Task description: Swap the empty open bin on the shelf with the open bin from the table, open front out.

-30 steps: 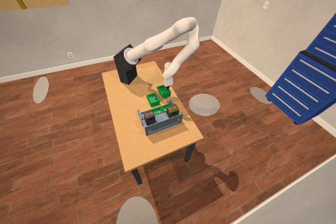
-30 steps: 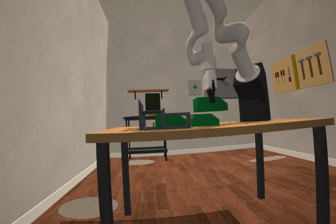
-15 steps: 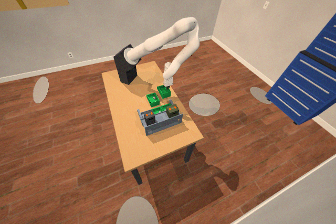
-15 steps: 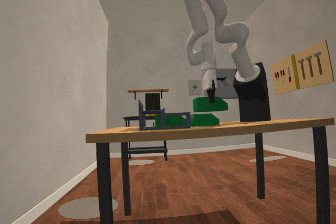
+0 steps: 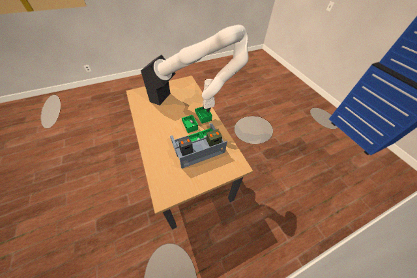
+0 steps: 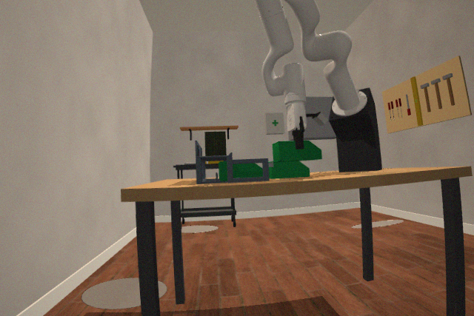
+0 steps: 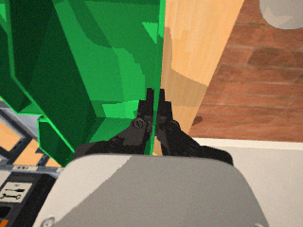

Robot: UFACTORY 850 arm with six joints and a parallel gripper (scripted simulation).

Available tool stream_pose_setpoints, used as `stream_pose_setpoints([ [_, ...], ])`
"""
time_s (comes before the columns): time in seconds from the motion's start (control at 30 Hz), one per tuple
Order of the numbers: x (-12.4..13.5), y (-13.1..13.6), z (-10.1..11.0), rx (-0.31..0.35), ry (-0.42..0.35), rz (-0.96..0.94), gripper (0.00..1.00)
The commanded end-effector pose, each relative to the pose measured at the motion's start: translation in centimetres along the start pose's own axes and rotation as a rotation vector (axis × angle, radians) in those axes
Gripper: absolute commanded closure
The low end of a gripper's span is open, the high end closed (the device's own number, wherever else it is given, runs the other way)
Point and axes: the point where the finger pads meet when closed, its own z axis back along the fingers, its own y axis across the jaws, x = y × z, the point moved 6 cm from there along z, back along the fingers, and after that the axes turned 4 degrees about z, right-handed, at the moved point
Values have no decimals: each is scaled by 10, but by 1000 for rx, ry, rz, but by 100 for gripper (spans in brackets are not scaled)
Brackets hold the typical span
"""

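Observation:
My gripper (image 5: 208, 110) (image 6: 299, 146) (image 7: 154, 98) is shut on a side wall of the empty green bin (image 5: 202, 113) (image 6: 285, 151) (image 7: 114, 28). The bin hangs about level above the table, with air under it in the exterior view. The green bin with parts (image 5: 192, 128) (image 6: 290, 169) stands on the table beside and below it; small grey parts show inside from above. The grey-blue shelf (image 5: 203, 155) (image 6: 229, 169) stands on the table. Green bins (image 5: 194, 136) (image 5: 204, 133) show in it; its board and load partly hide its places.
A dark box (image 5: 185, 146) (image 7: 28, 184) and an olive box (image 5: 214, 138), both with orange marks, sit on top of the shelf. The table's side edge (image 7: 218, 61) runs close beside the held bin. The robot's black base block (image 5: 156, 86) (image 6: 358, 140) is at the table's other end.

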Motion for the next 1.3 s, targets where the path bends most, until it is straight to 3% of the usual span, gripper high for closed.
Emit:
stream_pose_setpoints([
  [0.0,0,0,-5,0,-1,0,100],
  [0.43,0,0,-44,0,-1,0,100],
  [0.7,0,0,-57,0,-1,0,100],
  [1.27,0,0,-63,0,-1,0,100],
])
